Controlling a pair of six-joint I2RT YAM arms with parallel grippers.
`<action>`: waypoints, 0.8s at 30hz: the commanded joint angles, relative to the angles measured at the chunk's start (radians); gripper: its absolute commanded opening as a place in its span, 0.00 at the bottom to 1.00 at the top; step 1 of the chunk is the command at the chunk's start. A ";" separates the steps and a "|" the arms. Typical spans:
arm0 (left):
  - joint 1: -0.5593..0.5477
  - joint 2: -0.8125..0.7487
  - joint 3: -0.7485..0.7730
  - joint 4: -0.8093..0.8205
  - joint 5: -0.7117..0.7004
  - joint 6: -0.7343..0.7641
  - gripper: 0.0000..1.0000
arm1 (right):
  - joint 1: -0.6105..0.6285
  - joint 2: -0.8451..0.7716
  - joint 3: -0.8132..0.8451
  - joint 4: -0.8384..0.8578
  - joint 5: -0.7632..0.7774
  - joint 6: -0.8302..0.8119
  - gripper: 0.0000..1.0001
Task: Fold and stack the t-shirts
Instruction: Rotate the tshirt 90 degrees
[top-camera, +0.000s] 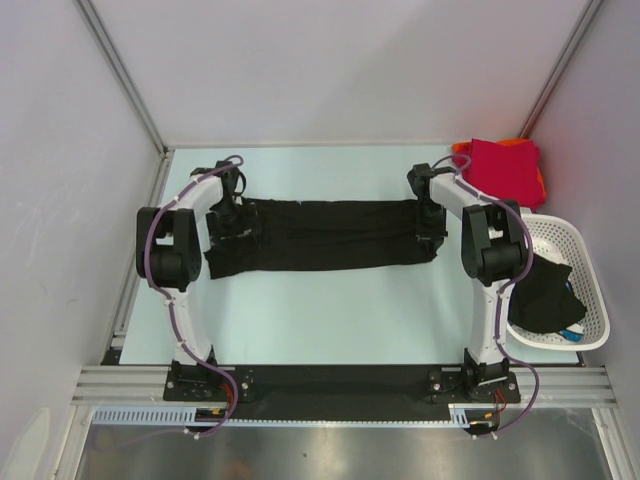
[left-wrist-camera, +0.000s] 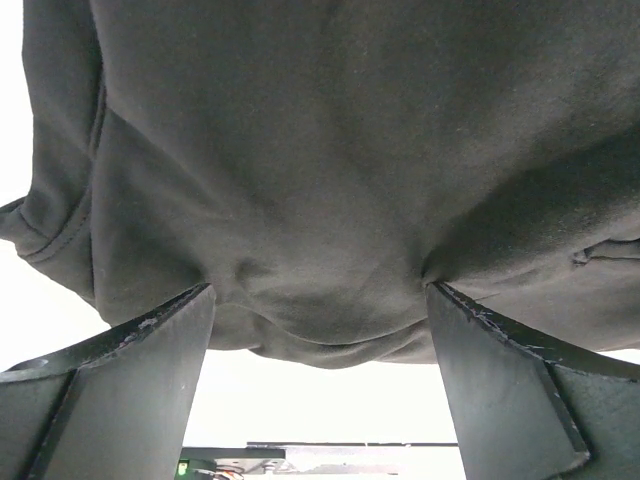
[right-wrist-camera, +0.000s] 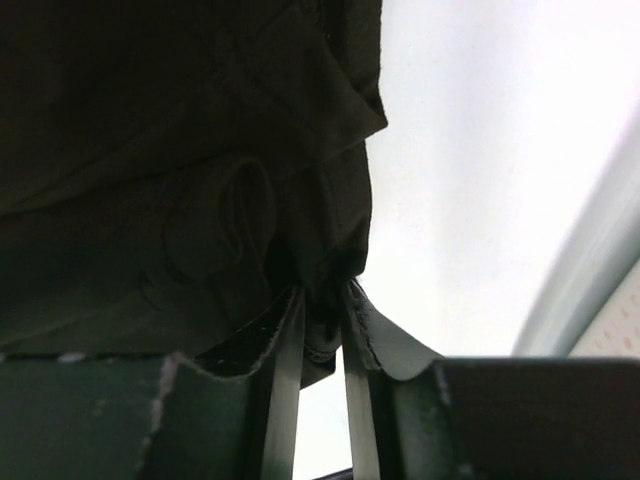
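Both our arms reach forward: left gripper (left-wrist-camera: 320, 292) splayed over the black t-shirt (top-camera: 330, 235), right gripper (right-wrist-camera: 322, 296) pinching its edge.

The black shirt (right-wrist-camera: 150, 200) runs past the right wrist view's edges. The red shirt (top-camera: 505, 165) covers most of the orange shirt (top-camera: 541, 186).

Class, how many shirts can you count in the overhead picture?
4: a black shirt spread mid-table, a red shirt on an orange shirt in the far right corner, a second black shirt in the basket. Others may be hidden.
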 joint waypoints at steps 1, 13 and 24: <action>-0.007 -0.012 0.039 -0.019 -0.026 -0.016 0.92 | -0.005 0.049 0.010 -0.115 0.053 0.013 0.28; -0.019 -0.352 -0.068 0.148 0.122 -0.036 0.80 | -0.010 -0.256 0.193 0.067 0.019 -0.123 0.44; -0.025 -0.429 -0.301 0.231 0.279 -0.113 0.00 | -0.011 0.038 0.313 0.295 -0.163 -0.169 0.44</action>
